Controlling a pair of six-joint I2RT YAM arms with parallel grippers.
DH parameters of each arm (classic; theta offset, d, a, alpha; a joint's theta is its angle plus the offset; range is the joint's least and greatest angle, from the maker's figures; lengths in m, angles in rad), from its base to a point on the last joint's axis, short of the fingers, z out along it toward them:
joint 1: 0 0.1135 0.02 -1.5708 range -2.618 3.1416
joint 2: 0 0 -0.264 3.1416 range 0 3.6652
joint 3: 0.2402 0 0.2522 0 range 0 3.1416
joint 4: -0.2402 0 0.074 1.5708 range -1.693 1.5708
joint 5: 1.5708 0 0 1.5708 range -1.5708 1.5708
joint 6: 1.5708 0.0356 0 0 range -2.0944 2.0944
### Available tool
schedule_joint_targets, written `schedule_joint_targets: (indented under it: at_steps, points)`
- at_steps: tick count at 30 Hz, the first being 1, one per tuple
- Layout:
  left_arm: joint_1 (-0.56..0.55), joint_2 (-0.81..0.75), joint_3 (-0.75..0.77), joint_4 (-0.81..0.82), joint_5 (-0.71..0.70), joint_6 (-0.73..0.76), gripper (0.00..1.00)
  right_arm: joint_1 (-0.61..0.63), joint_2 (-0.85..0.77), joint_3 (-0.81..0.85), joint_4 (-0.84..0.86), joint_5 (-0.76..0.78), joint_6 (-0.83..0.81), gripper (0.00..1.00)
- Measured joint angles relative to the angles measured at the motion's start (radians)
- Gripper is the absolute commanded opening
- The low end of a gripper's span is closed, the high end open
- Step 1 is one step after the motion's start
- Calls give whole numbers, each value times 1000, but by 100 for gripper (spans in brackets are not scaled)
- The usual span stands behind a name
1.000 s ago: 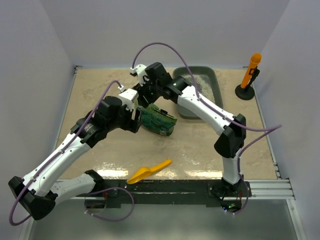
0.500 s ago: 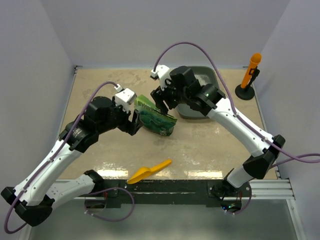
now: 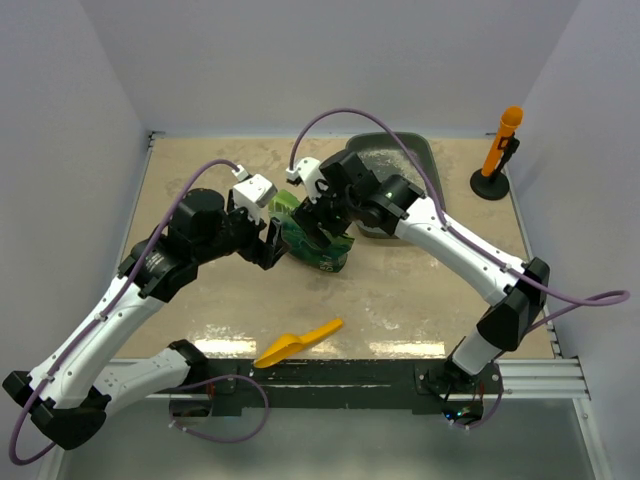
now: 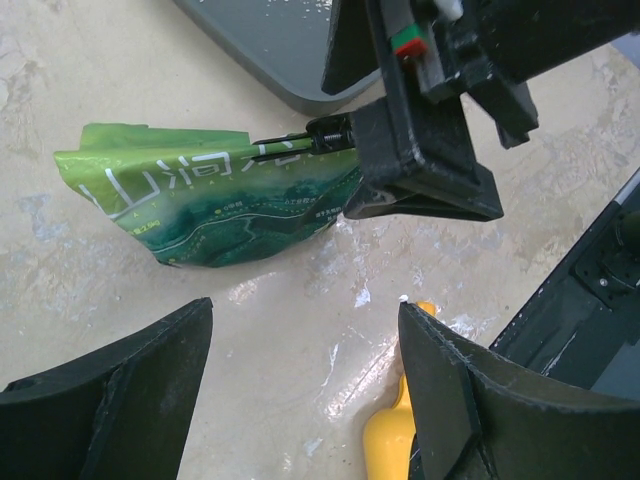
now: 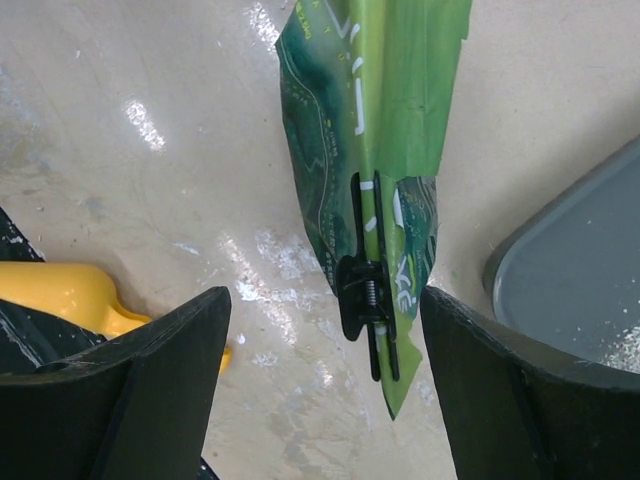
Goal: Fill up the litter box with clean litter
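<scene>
Litter box [image 3: 395, 185]: at the back, just right of centre, some litter [image 3: 385, 160] inside. Green bag [image 3: 315, 243]: clipped, between wide left gripper [image 3: 272, 243] and wide right gripper [image 3: 322, 228].

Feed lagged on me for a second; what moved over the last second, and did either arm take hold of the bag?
The right gripper swung to the right, away from the left gripper, and now hangs open over the green bag, above its black clip. Neither holds the bag. The left arm pulled back slightly, its gripper open as before. Bag, yellow scoop and orange brush stayed put.
</scene>
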Motion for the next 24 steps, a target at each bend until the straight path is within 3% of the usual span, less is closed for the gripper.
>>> schedule_joint_targets:
  at_steps: [5,11,19,24]
  points:
    - [0,0,0,0,0,0,80,11,20,-13,0,14,1,75]
    - [0,0,0,0,0,2,80,11,24,-17,1,85,3,61]
    - [0,0,0,0,0,4,80,11,24,-17,0,130,7,40]
    - [0,0,0,0,0,6,80,11,24,-17,0,133,8,21]
